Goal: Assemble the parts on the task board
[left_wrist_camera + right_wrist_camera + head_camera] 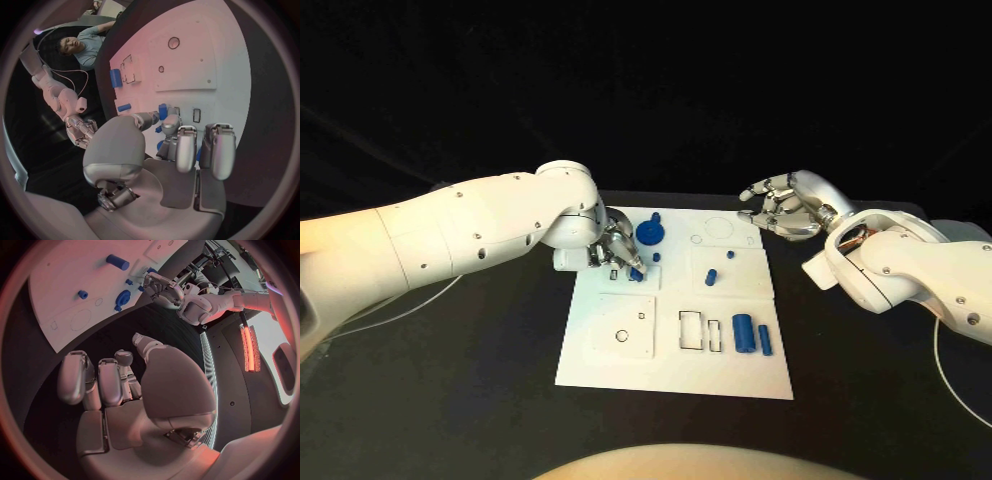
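Observation:
The white task board lies in the middle of the black table. My left hand hovers over the board's far left part and pinches a small blue part between thumb and fingers; the left wrist view shows that blue part at the fingertips, close above the board. A round blue part stands just beyond the hand. My right hand hangs off the board's far right corner with its fingers curled in on nothing, and the right wrist view shows the same hand.
A blue peg and a smaller blue piece sit mid-board. Two blue cylinders lie at the near right, beside rectangular slots. Black table surrounds the board on all sides.

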